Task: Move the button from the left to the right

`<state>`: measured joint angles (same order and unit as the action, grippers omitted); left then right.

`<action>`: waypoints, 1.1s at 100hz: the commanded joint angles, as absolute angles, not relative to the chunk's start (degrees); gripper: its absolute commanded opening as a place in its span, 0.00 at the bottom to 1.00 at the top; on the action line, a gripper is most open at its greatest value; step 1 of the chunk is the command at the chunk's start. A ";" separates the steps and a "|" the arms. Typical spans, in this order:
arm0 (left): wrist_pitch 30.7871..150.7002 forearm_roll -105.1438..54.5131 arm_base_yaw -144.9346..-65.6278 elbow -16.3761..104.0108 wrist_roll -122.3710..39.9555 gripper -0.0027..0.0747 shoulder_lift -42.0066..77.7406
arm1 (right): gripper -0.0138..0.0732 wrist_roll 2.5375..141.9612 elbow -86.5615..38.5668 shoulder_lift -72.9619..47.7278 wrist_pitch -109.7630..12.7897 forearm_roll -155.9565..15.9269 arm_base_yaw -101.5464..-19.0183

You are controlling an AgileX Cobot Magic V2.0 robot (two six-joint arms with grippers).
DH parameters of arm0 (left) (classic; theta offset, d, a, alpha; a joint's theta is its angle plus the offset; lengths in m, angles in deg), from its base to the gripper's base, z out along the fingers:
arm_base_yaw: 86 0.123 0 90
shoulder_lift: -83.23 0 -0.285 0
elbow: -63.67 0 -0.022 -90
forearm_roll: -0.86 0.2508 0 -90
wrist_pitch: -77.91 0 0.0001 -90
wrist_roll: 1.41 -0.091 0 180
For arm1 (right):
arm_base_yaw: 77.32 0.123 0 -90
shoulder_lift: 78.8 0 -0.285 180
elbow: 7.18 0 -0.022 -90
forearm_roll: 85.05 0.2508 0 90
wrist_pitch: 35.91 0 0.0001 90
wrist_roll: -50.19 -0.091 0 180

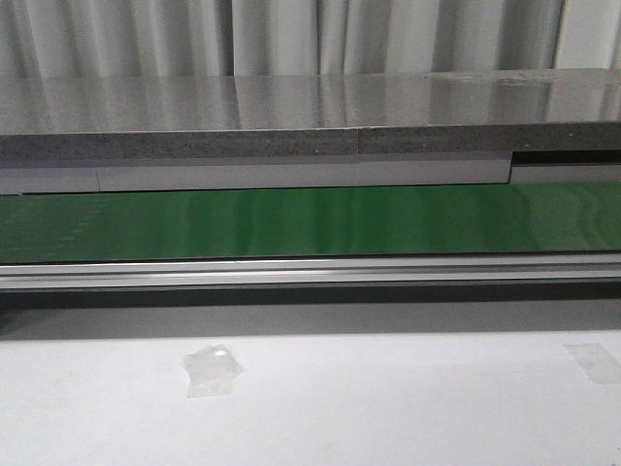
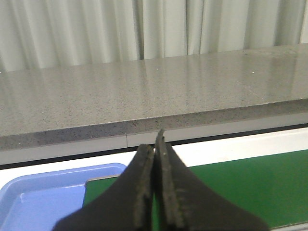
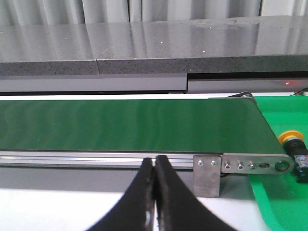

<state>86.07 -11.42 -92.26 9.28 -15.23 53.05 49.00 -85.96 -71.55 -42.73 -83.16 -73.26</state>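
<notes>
A green conveyor belt [image 1: 291, 221] runs straight across the view, with a silver metal rail [image 1: 310, 272] along its near edge. Behind it lies a grey speckled counter [image 1: 291, 116], backed by pale curtains [image 1: 291, 39]. In front, the white table [image 1: 388, 408] carries two clear tape patches [image 1: 213, 370].

Glossy green belt [image 1: 310, 223], seemingly rubber

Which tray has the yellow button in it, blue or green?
The green tray, at the end of the conveyor, holds the button; the visible part of the blue tray shows none.
</notes>
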 commanded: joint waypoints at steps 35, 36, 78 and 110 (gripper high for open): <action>81.65 -11.97 -92.67 10.96 -15.18 0.01 52.74 | 0.08 49.07 -85.12 -72.72 -37.81 -83.55 -73.10; 81.65 -11.97 -92.67 10.96 -15.18 0.01 52.74 | 0.08 49.07 -85.12 -72.72 -37.81 -83.55 -73.10; 81.65 -11.97 -92.67 10.96 -15.18 0.01 52.74 | 0.08 49.07 -85.12 -72.72 -37.81 -83.55 -73.10; 81.54 0.02 -91.31 9.54 -5.43 0.01 54.18 | 0.08 49.07 -85.12 -72.72 -37.81 -83.55 -73.10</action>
<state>86.07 -5.97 -92.03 8.87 -11.72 53.46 48.88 -85.96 -71.55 -42.74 -83.16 -73.26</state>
